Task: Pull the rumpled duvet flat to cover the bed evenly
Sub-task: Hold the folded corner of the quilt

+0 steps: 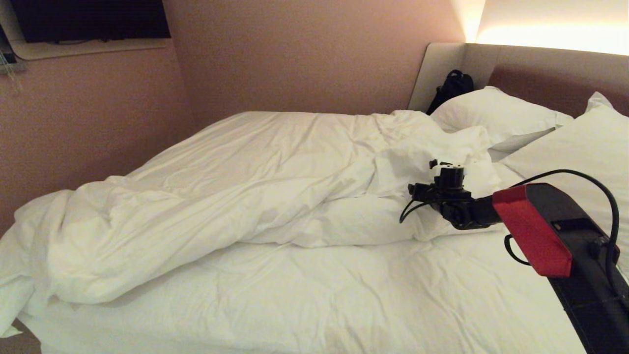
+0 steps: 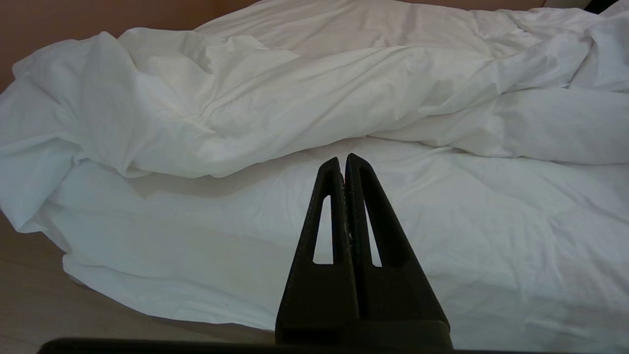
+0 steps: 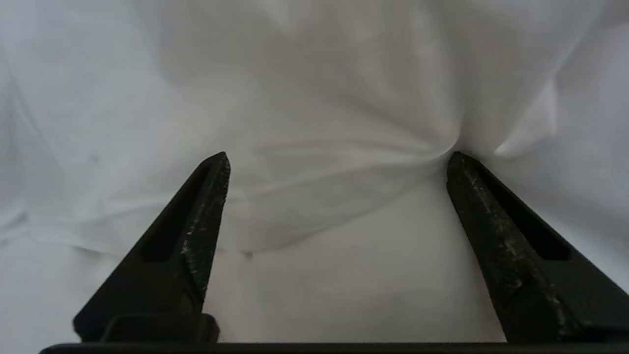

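Lying bunched across the far half of the bed (image 1: 344, 305), the duvet (image 1: 236, 196) is leaving the near strip of sheet uncovered. The right claw (image 3: 339, 157) is pressing into a raised fold near the pillows (image 1: 491, 115), its jaws spread wide with one fingertip denting the cloth. The left claw (image 2: 344, 160) is hanging at the bedside, jaws pressed together, gripping nothing.

Duvet (image 1: 236, 196) bunched across far half of bed (image 1: 344, 305); pillows (image 1: 496, 115) right, at headboard (image 1: 555, 73).
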Controlling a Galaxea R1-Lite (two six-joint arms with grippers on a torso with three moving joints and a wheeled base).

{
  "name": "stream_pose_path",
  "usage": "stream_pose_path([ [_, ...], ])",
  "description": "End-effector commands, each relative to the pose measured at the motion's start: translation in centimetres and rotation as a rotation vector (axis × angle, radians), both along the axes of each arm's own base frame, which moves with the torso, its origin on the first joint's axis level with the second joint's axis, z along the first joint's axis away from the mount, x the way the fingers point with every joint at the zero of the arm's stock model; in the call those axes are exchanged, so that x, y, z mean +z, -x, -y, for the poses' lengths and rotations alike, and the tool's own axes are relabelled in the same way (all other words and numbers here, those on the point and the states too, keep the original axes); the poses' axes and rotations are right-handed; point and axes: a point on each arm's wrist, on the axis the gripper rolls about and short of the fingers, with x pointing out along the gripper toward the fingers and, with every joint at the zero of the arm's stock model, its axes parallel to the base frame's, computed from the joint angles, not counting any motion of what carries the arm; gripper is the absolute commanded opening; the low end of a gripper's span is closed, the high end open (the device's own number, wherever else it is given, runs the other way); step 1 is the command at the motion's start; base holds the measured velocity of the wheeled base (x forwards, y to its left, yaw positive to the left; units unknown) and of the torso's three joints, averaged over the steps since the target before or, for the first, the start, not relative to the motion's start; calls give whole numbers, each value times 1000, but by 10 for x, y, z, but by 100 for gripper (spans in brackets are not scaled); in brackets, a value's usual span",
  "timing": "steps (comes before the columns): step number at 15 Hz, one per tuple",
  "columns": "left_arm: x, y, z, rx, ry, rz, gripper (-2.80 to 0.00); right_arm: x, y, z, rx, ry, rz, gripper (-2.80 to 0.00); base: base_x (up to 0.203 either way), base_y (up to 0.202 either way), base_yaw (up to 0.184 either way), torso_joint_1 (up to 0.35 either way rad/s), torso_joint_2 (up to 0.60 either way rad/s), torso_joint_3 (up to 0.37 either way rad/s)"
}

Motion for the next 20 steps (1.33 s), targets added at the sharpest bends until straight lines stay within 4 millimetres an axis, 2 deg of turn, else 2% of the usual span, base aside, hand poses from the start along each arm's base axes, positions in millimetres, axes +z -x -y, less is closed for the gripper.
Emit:
stream_pose_path([
  [1, 0, 0, 0, 1, 1, 0, -280, -3, 0, 0, -1, -1, -5, 0, 0, 0, 0, 0, 0, 0],
  [5, 0, 0, 0, 1, 1, 0, -280, -4, 0, 0, 1, 1, -11, 0, 0, 0, 0, 0, 0, 0],
  [6, 0, 0, 0, 1, 1, 0, -280, -4, 0, -1, 1, 1, -10, -280, 0, 0, 0, 0, 0, 0],
  [12, 0, 0, 0, 1, 1, 0, -280, -6, -1, -1, 0, 1, -10, -280, 0, 0, 0, 0, 0, 0],
  [20, 0, 0, 0, 1, 1, 1, -280, 2, 0, -1, -9, -3, 6, -280, 0, 0, 0, 0, 0, 0],
])
